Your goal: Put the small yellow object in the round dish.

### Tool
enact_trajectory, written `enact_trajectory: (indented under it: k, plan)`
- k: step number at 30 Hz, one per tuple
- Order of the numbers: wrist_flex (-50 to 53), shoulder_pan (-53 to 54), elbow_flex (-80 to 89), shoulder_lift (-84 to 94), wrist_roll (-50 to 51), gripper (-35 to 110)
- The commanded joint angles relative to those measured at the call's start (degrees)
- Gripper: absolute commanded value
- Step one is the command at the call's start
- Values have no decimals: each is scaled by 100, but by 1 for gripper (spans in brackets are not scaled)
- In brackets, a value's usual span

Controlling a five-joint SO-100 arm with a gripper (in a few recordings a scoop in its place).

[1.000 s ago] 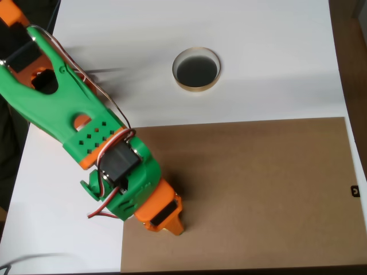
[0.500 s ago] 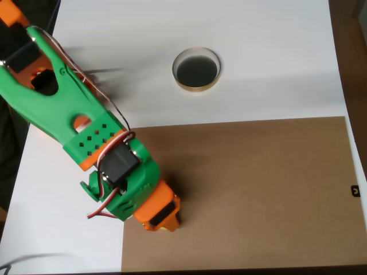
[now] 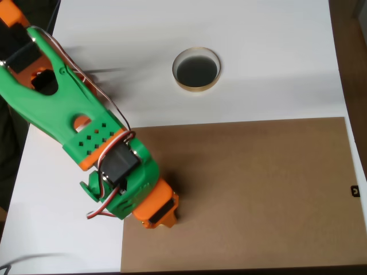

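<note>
The round dish [image 3: 196, 86], cream-rimmed with a dark glossy inside, sits on the white surface at the top centre of the overhead view. My green and orange arm reaches in from the upper left. Its gripper [image 3: 165, 221] points straight down over the left part of the brown board, far below and left of the dish. The orange gripper body covers the fingers from above, so I cannot tell how the jaws stand. The small yellow object is hidden from view.
A large brown board [image 3: 252, 189] covers the lower right of the white table [image 3: 275, 63]. A small black tag [image 3: 355, 191] sits at the board's right edge. Loose wires [image 3: 97, 213] hang off the wrist on the left.
The gripper's orange tip has drawn in slightly up and left, and less of it sticks out beyond the wrist. The dish has not moved.
</note>
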Motion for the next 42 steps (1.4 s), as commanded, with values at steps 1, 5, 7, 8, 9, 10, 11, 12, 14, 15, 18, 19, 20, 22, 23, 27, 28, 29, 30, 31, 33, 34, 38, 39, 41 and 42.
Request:
enact_trajectory:
  k: [1,5,7,8,9,10,11,12,14,15,18,19,20,22,23,27,28,29,30,31,33,34,38,39,41,42]
  plan:
    - [264,-79,-536,650,-185,0]
    - [501,-149,-800,686,-378,0]
    - [571,-193,-853,747,-483,0]
    - [624,-220,-888,773,-519,0]
    - [668,-246,-914,800,-562,0]
    - [703,-281,-932,835,-606,0]
    - [729,-325,-940,861,-642,0]
    - [765,-378,-967,896,-668,0]
    - [861,-501,-1020,949,-712,0]
    - [905,-580,-1046,984,-712,0]
    - [1090,-870,-1107,1151,-694,0]
    - [1178,-984,-1143,1213,-668,0]
    - [1248,-1107,-1169,1283,-650,0]
    - [1380,-1354,-1213,1433,-624,0]
    - [1441,-1477,-1230,1494,-615,0]
    - [1652,-1890,-1318,1626,-598,0]
    - [1688,-1969,-1318,1644,-598,0]
    - [1731,-2057,-1327,1661,-606,0]
    - [1758,-2136,-1318,1687,-624,0]
    - [1784,-2224,-1301,1714,-633,0]
    - [1846,-2408,-1266,1793,-659,0]
    - [1881,-2505,-1257,1837,-668,0]
    - [2057,-2936,-1283,1951,-677,0]
    - [2101,-3032,-1318,1969,-668,0]
    - [2188,-3226,-1362,2013,-668,0]
    - [2250,-3322,-1397,2021,-668,0]
